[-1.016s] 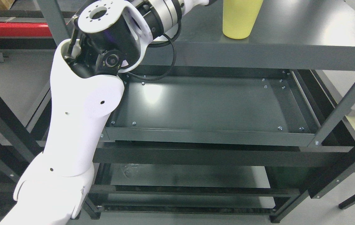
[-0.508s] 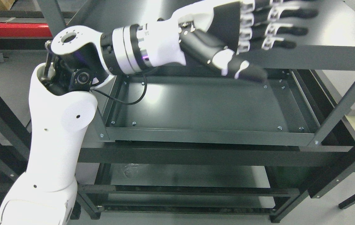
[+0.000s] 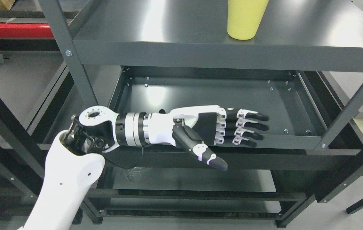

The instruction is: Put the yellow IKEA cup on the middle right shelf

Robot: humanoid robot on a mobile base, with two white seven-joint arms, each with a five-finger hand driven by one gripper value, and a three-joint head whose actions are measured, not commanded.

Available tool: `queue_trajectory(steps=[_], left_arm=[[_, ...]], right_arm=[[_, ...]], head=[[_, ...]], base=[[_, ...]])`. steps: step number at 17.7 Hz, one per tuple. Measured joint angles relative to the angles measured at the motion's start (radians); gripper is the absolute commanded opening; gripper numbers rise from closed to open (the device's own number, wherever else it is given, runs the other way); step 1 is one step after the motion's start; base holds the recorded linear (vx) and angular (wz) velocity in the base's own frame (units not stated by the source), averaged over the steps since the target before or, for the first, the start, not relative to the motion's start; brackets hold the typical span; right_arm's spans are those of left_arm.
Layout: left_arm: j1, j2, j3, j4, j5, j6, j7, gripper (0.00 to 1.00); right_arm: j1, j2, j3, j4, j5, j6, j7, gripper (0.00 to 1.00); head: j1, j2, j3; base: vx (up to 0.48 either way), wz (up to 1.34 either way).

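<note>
**Cup on top shelf, left hand empty**

The yellow cup (image 3: 244, 19) is seen upright on the upper shelf (image 3: 175, 35). The left hand (image 3: 207, 127) is held flat over the lower tray shelf's (image 3: 207, 95) front edge, fingers (image 3: 248, 125) extended, nothing gripped.

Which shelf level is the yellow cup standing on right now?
The uppermost visible shelf: the yellow cup stands upright there. The tray shelf below, by the open left robot hand, holds nothing.

A workshop or robotics lab: bare dark metal shelving (image 3: 200, 54) with exposed bolts rises above and behind the fingers (image 3: 248, 126), a plain grey floor (image 3: 18, 83) lies far to their left, and a red beam (image 3: 11, 30) runs at upper left.
</note>
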Motion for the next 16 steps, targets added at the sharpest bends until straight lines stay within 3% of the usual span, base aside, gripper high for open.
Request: queue_trajectory(steps=[3,7,12,16], left_arm=[[0.089,-0.040,0.009,0.070,-0.153,-0.232,0.053,0.99],[0.158,-0.086,0.063,0.179,-0.335,-0.542,0.307,0.99],[0.198,-0.121,0.115,0.252,-0.439,-0.634,0.728,0.99],[0.227,-0.139,0.114,0.288,-0.477,-0.654,0.879,0.99]], right_arm=[[0.000,0.000,0.000,0.000,0.000,0.000,0.000,0.99],[0.000,0.000,0.000,0.000,0.000,0.000,0.000,0.99],[0.000,0.000,0.000,0.000,0.000,0.000,0.000,0.99],[0.000,0.000,0.000,0.000,0.000,0.000,0.000,0.99]], head=[[0.0000,0.000,0.000],[0.0000,0.000,0.000],[0.0000,0.000,0.000],[0.0000,0.000,0.000]], base=[[0.000,0.00],[0.000,0.00],[-0.002,0.00],[-0.006,0.00]])
